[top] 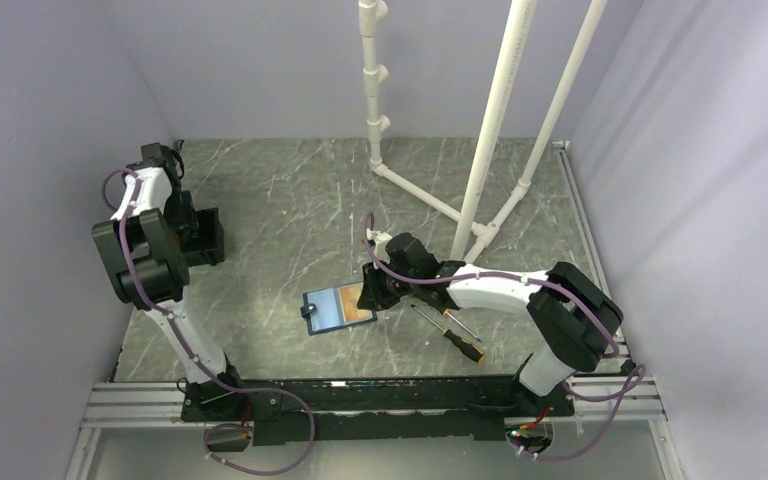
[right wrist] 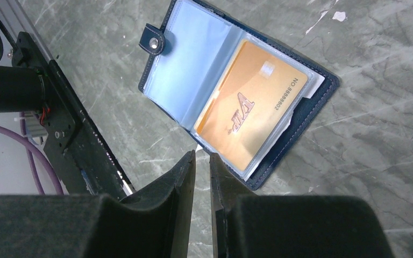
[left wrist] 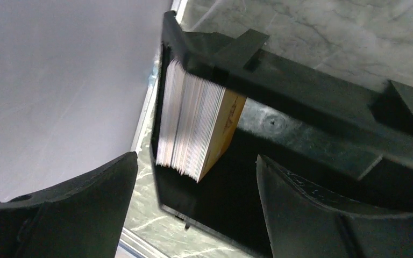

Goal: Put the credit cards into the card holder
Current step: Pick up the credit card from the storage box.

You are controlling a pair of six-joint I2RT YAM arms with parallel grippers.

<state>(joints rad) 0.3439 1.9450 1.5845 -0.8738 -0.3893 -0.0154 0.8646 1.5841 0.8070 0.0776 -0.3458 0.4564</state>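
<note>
Right gripper: the jaws are drawn almost together, with only a thin slit left; nothing is seen held.
Holder: it is laid open and flat on the table, just beyond the right fingertips, with its near edge just beside them.
Card: an orange one is seen in the clear sleeve of the half nearer the gripper.
Clasp: it is seen on the holder's far half.
Screwdrivers: two are laid near the holder, below the right arm.
Left gripper: the jaws are spread wide and nothing is held.
Stack: cards are stood on edge at one end of the box, ahead of the left fingers, with the orange face outermost.
Box: it is set at the table's left side, well apart from the holder.
</note>
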